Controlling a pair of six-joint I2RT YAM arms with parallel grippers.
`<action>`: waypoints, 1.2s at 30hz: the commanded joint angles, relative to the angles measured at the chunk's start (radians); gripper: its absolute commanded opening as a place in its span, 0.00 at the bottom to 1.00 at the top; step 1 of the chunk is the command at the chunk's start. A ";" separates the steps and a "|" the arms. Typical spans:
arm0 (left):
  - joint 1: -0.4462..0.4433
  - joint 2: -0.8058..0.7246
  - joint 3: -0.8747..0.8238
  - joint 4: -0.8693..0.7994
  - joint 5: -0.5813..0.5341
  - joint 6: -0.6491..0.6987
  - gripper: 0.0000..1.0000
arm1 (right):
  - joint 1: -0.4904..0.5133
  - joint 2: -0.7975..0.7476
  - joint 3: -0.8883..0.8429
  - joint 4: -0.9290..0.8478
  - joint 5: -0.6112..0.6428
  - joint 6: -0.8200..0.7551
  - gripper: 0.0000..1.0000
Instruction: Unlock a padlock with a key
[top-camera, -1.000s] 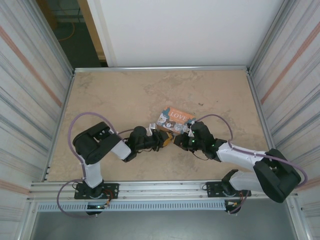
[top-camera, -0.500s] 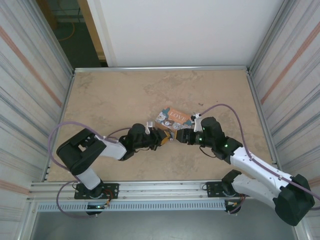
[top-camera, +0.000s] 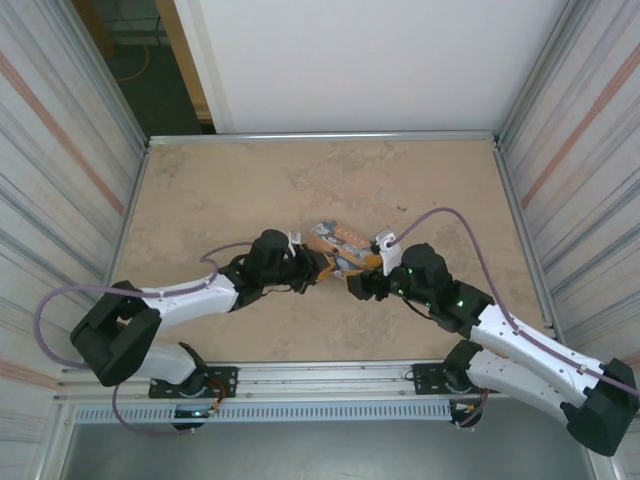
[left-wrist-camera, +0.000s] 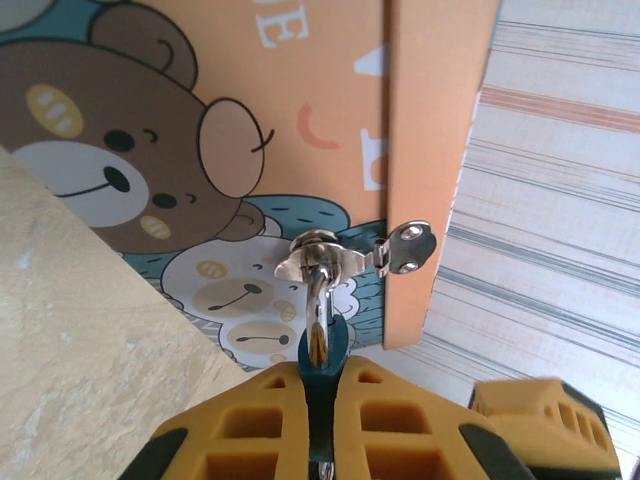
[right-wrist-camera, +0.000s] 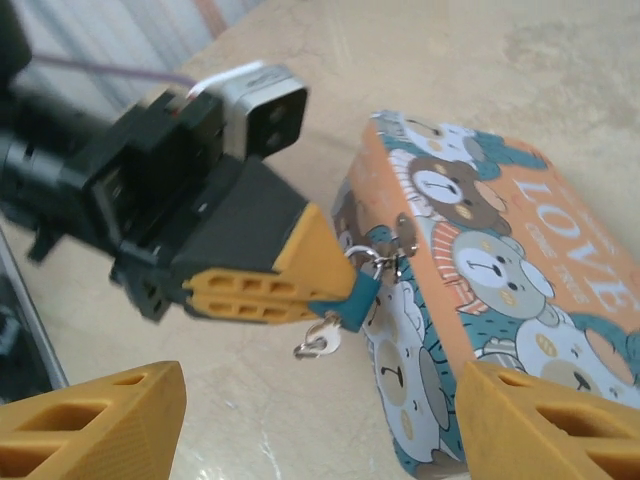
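The teal padlock (right-wrist-camera: 357, 299) hangs by its thin shackle (left-wrist-camera: 318, 292) from the metal hasp (left-wrist-camera: 322, 246) on the front of the orange-and-blue "LOVE" box (right-wrist-camera: 480, 250). My left gripper (left-wrist-camera: 322, 374) is shut on the padlock body, which is pinched between its yellow fingers (right-wrist-camera: 262, 291). The small silvery key (right-wrist-camera: 320, 338) sticks out of the padlock's underside with its ring dangling. My right gripper (right-wrist-camera: 320, 430) is open, its two yellow fingertips (right-wrist-camera: 95, 425) wide apart, a short way back from and above the key. From above, both grippers (top-camera: 328, 268) (top-camera: 358, 286) meet at the box (top-camera: 340, 240).
The tan table (top-camera: 230, 190) is ringed by a metal rail (top-camera: 320, 136) and corrugated walls (top-camera: 60, 180). The box is tipped up on its edge between the two grippers. Both arms' cables loop over the table near the bases.
The left arm has risen, still holding the padlock. The box has tipped and shifted slightly left. The right gripper has risen higher, above the padlock.
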 joint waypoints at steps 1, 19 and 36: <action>0.009 -0.055 0.084 -0.212 -0.002 0.066 0.00 | 0.130 0.005 0.035 0.039 0.174 -0.341 0.69; 0.011 -0.113 0.131 -0.397 -0.032 0.056 0.00 | 0.358 0.216 0.017 0.237 0.634 -0.856 0.55; 0.012 -0.107 0.121 -0.367 -0.023 0.048 0.00 | 0.415 0.322 -0.017 0.293 0.651 -0.798 0.46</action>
